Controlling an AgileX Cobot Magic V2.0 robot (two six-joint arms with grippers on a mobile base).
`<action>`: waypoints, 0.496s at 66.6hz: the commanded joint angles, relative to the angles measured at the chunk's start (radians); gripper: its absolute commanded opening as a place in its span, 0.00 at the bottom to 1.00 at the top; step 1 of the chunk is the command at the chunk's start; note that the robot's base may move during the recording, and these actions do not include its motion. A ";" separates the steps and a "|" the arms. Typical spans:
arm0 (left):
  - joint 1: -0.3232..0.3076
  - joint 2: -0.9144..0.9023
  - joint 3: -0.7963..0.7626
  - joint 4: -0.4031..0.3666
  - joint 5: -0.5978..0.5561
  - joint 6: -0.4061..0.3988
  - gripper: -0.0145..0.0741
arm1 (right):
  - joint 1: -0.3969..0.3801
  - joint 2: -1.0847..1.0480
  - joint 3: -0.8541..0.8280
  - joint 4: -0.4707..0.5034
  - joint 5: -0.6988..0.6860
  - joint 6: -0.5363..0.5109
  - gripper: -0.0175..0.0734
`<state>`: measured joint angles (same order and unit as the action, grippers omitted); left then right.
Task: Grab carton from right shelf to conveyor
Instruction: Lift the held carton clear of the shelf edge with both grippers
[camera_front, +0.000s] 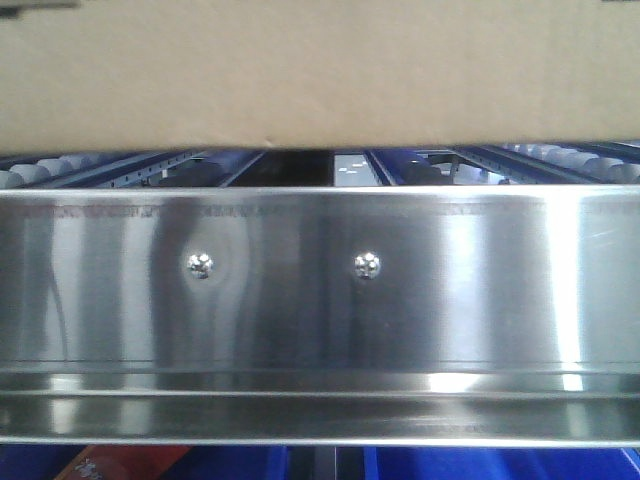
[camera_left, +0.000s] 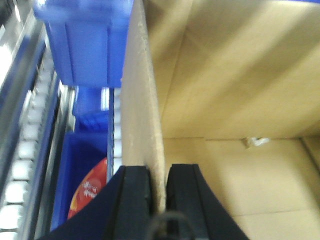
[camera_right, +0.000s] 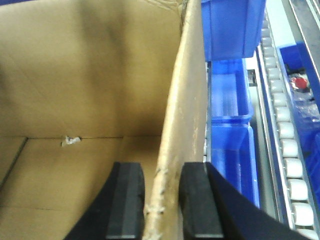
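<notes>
Our left gripper (camera_left: 159, 175) pinches the carton (camera_left: 240, 90) wall at lower centre, and our right gripper (camera_right: 161, 175) clamps the opposite wall. In the front view the carton fills the top, above the shelf rail (camera_front: 320, 290).

Left tool (camera_left: 159, 172) and right tool (camera_right: 161, 170) each clamp the carton (camera_left: 240, 75) wall

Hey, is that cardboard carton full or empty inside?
Empty, as far as visible: the carton shows bare inner walls and floor, just a small pale scrap.
</notes>
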<state>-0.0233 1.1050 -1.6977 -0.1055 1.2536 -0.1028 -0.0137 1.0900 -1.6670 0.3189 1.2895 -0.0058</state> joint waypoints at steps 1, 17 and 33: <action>0.001 -0.025 -0.052 -0.036 -0.060 0.007 0.15 | -0.002 -0.033 -0.019 -0.023 -0.068 0.006 0.11; 0.001 -0.032 -0.102 -0.046 -0.033 0.007 0.15 | -0.002 -0.074 -0.019 -0.023 -0.068 0.006 0.11; 0.001 -0.045 -0.102 -0.046 -0.033 0.014 0.15 | -0.002 -0.077 -0.019 -0.023 -0.068 0.006 0.11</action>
<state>-0.0233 1.0834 -1.7812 -0.1092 1.2951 -0.1008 -0.0137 1.0228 -1.6713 0.3149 1.2942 -0.0058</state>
